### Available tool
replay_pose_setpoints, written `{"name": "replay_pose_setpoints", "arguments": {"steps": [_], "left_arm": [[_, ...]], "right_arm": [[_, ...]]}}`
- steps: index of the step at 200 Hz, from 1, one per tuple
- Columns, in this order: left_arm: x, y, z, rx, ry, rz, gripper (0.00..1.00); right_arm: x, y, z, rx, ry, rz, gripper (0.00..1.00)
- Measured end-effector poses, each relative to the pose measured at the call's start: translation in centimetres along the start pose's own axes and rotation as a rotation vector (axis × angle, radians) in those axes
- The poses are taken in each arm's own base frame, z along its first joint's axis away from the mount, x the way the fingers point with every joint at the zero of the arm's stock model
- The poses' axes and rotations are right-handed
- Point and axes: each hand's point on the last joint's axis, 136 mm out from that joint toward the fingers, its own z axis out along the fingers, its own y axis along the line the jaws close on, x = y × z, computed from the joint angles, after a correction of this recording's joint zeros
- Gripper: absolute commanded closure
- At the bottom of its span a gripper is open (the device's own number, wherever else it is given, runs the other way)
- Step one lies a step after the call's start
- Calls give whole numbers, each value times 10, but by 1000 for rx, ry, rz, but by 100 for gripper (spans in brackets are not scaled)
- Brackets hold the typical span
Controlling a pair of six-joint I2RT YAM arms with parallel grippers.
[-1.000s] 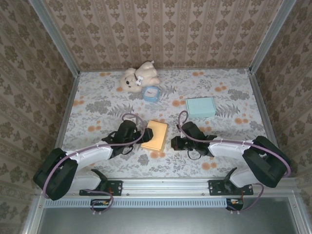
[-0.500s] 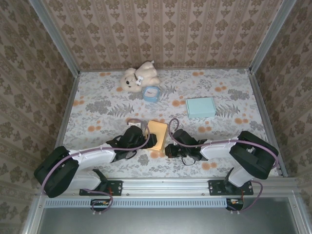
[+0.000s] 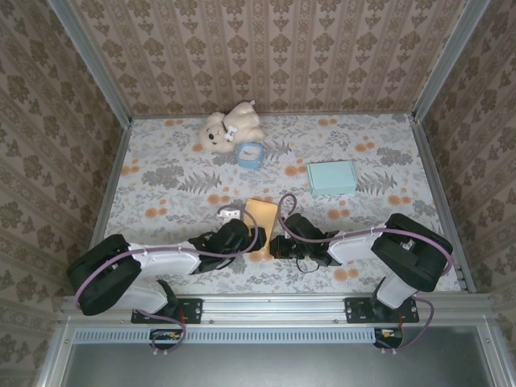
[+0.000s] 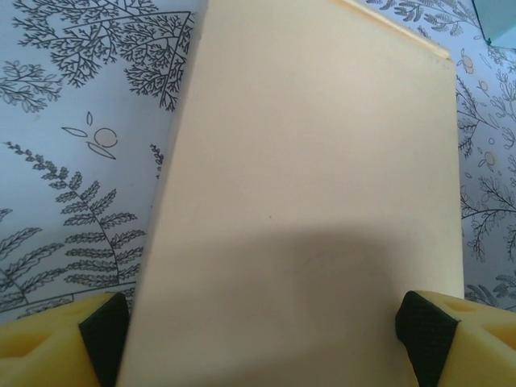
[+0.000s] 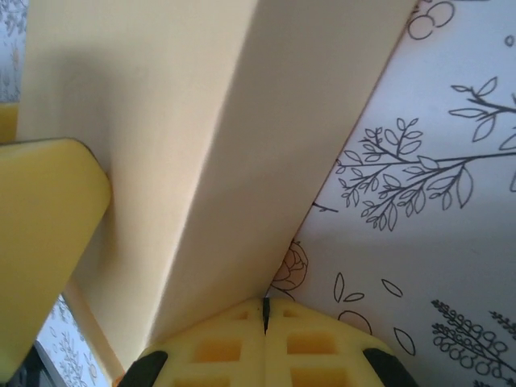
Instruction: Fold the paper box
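Both arms on the yellow paper box (image 3: 262, 216), front centre of the floral bench (image 3: 161, 177)

Box lies between the two wrists, just ahead of the arm bases. Left end effector (image 4: 262, 343) has its fingers spread wide across the box's big flat panel; the right-side pad overlaps the panel, and I can't tell if they squeeze it. Right end effector (image 5: 264, 318) has its fingers pressed together, tips right at the box's lower edge where a side panel slopes down to the bench. In the right wrist view one yellow finger (image 5: 48, 234) of the left arm rests against the box face beside the fold. Teddy bear (image 3: 228, 129), small blue alarm clock (image 3: 251, 154) and light blue box (image 3: 331, 176) sit further back, well apart from the arms
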Motion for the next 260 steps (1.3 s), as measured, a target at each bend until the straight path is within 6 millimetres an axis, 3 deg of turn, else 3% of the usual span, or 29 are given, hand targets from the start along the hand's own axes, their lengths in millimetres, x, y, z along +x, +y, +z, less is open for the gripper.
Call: {"name": "replay_pose_setpoints", "arguments": {"steps": [111, 138, 158, 173, 189, 222, 239, 260], "left_arm": [[-5, -2, -4, -85, -74, -2, 11], [-20, -2, -7, -54, -75, -63, 10], [-43, -4, -21, -21, -127, -110, 10], [-59, -1, -37, -14, -174, -138, 10], [-70, 4, -56, -6, -222, -167, 10], [-59, 23, -80, -4, -256, -236, 12], [-44, 31, -83, -18, -236, -259, 13], [-29, 29, -82, -19, -212, -283, 14]], "right_arm": [[-2, 0, -2, 25, -171, 86, 100], [-5, 0, -6, 28, -199, 63, 100], [-16, 9, -22, 23, -250, 22, 98], [-27, 16, -41, 18, -309, -9, 91], [-41, 20, -66, 26, -379, -45, 68], [-77, 8, -113, 131, -484, -127, 42], [-102, 3, -128, 197, -501, -178, 38], [-132, 10, -128, 222, -476, -241, 37]]}}
